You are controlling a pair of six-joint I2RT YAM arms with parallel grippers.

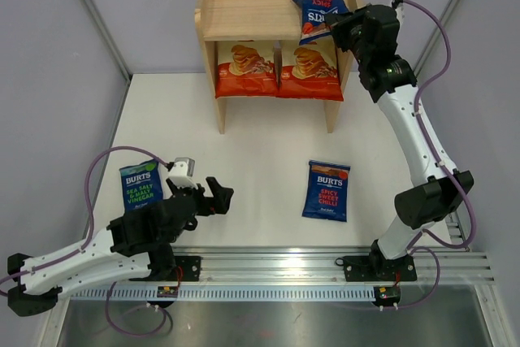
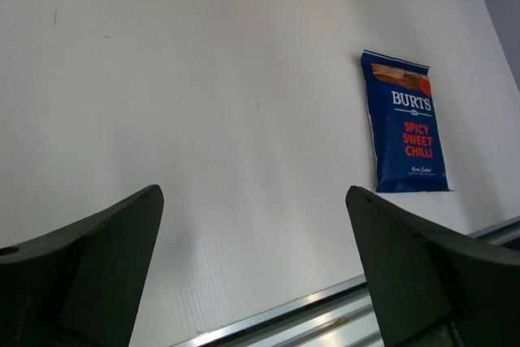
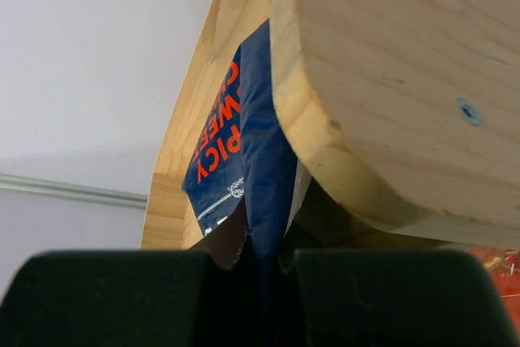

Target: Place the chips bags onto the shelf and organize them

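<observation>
The wooden shelf (image 1: 244,10) stands at the back. Two cream-and-red cassava bags (image 1: 245,70) (image 1: 311,71) stand on its lower tier. My right gripper (image 1: 331,28) is shut on the edge of a dark blue Burts Spicy Sweet Chilli bag (image 1: 318,14) and holds it over the right part of the top tier; the bag (image 3: 244,148) shows pinched beside the shelf's side panel (image 3: 390,79). A second dark blue bag (image 1: 327,190) lies flat on the table, also in the left wrist view (image 2: 406,123). The blue-green Sea Salt bag (image 1: 140,186) lies at near left. My left gripper (image 1: 225,197) is open and empty.
White table (image 1: 244,144) with a metal rail (image 1: 325,270) along the near edge. Grey walls stand on both sides. The left part of the shelf's top tier (image 1: 236,6) carries no bag.
</observation>
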